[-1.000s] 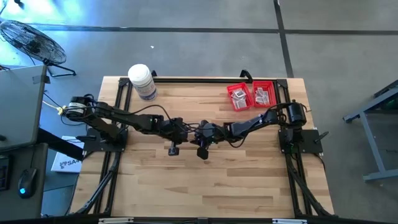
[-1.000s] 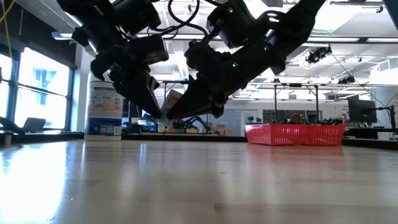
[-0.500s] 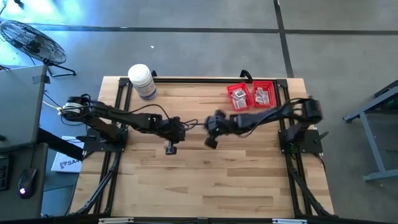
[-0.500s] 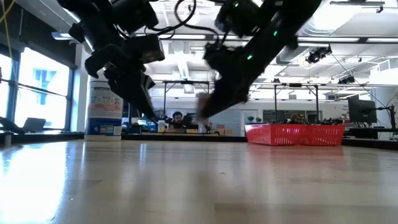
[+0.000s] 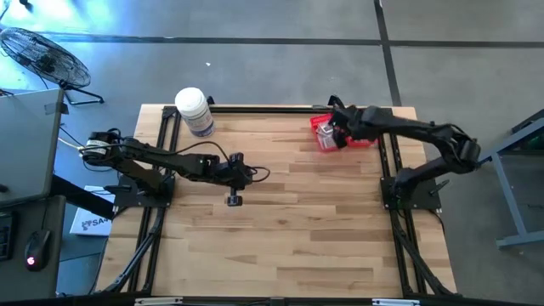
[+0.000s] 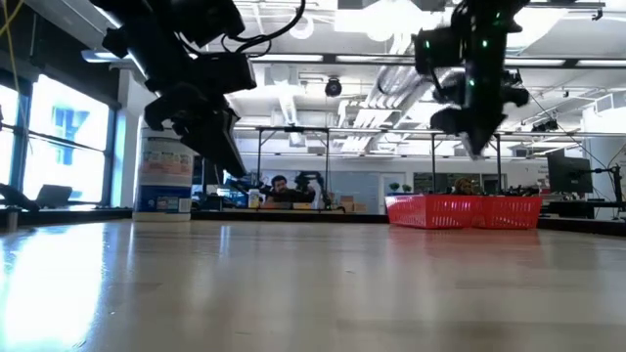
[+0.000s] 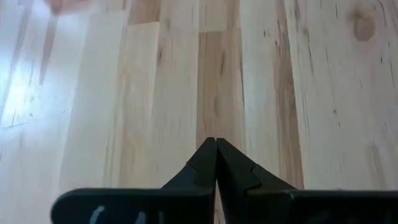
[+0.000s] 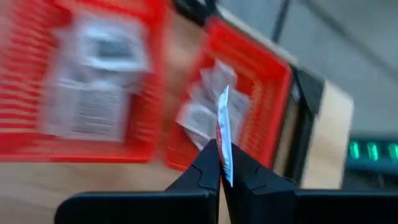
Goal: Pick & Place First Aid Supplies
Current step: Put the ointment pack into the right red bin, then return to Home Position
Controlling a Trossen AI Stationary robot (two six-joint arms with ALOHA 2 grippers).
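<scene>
Fingers of the right gripper [image 8: 219, 163] are pinched on one thin white packet [image 8: 223, 140], held edge-on above the two red baskets [image 5: 344, 130] at about one o'clock on the surface [image 5: 280, 229]. More packets [image 8: 93, 87] lie inside both baskets. Left gripper [image 7: 216, 163], fingers pressed together and empty, hangs over bare wood near the centre, toward nine o'clock.

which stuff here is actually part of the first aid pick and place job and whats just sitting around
Part of the job:
- packet pinched in the right hand
- packets in the red baskets
- left hand, shut on nothing over bare table

Just lying about:
- white bottle
- fan
</scene>
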